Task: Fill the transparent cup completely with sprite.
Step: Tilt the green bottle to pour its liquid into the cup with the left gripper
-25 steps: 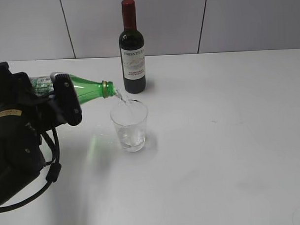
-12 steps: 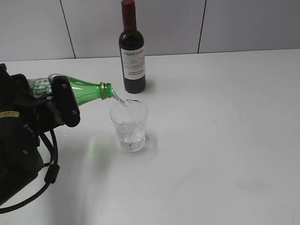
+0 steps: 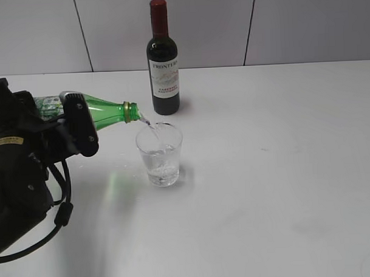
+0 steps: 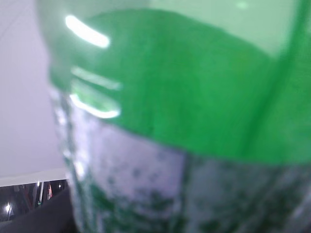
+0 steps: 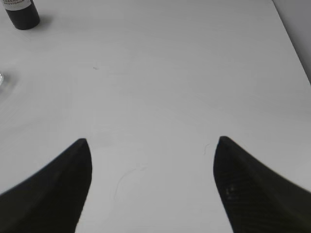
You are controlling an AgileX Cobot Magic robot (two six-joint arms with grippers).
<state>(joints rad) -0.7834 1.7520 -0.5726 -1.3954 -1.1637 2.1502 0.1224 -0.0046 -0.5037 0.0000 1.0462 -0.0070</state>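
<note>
My left gripper (image 3: 72, 127) is shut on the green sprite bottle (image 3: 105, 112), held tilted almost level with its open mouth over the transparent cup (image 3: 160, 154). A thin clear stream falls from the mouth into the cup, which stands upright on the white table (image 3: 266, 190) and is roughly half full of fizzy liquid. The left wrist view is filled by the blurred green bottle and its white-grey label (image 4: 160, 189); the jaws are hidden there. My right gripper (image 5: 153, 145) is open and empty above bare table, out of the exterior view.
A dark wine bottle (image 3: 162, 63) with a red cap stands upright just behind the cup, near the back wall; its base also shows in the right wrist view (image 5: 20, 13). The cup's edge (image 5: 1, 80) shows at the far left there.
The liquid in the cup has risen from a low level to about half. The bottle neck barely moved between one second ago and half a second ago.
</note>
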